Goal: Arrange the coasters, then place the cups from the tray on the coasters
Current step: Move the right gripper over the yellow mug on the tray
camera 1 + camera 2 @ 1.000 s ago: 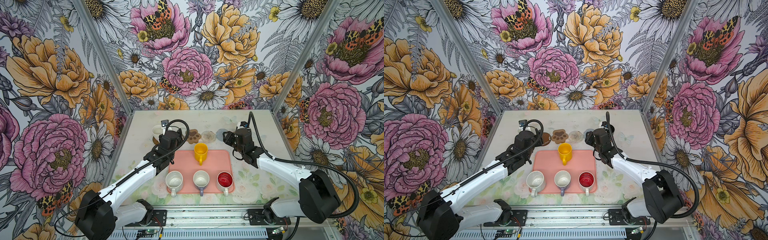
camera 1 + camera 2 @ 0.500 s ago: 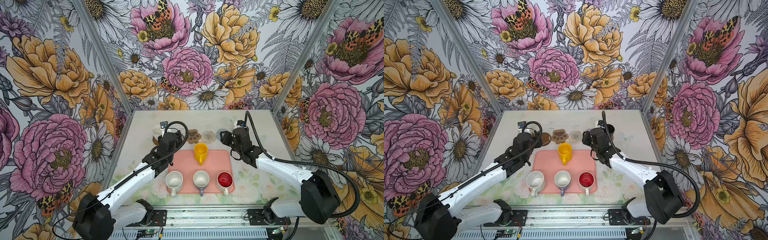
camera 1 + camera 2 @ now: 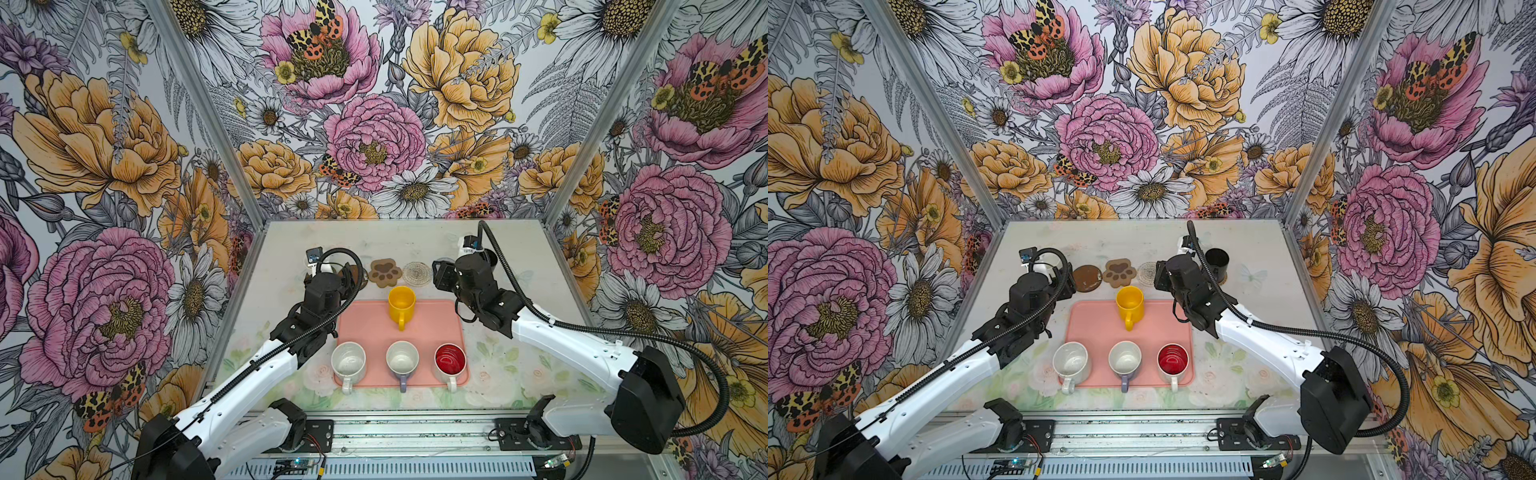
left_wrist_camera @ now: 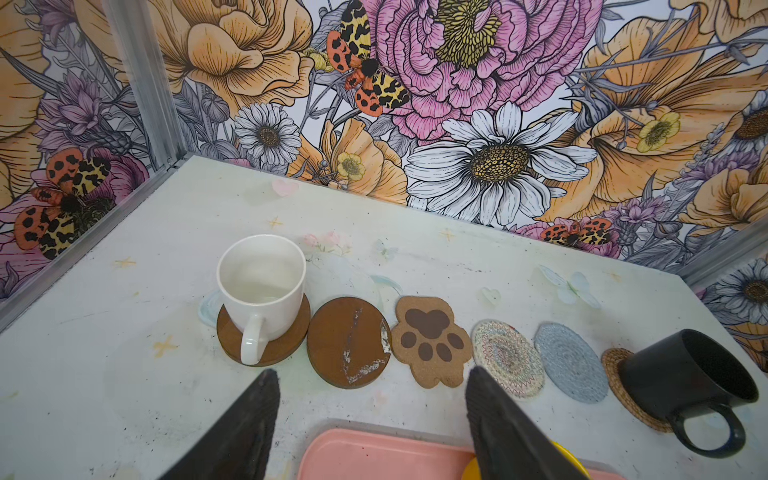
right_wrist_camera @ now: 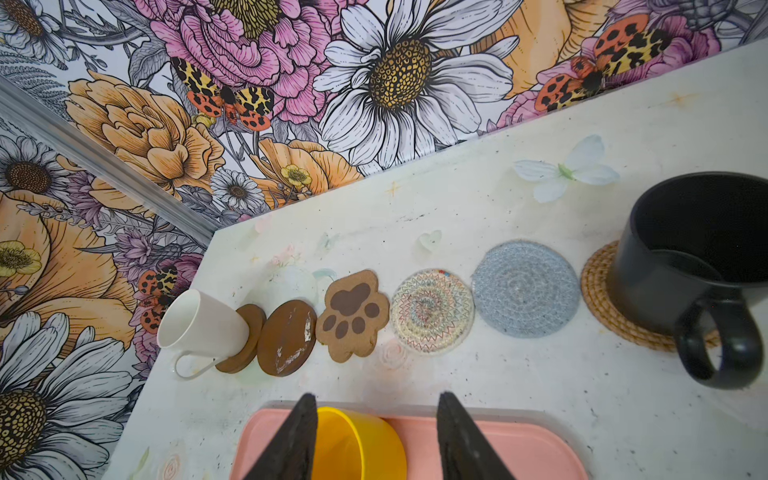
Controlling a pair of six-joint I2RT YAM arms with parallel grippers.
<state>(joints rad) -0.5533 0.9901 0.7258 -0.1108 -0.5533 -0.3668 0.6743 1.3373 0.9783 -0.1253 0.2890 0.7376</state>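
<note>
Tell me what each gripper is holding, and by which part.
Nothing is held. The left gripper and the right gripper both stand open and empty; the yellow mug near the right gripper stands free on the tray.

White arms (image 3: 257,365), blk joints (image 3: 642,399), ribbed cables (image 3: 582,327)
</note>
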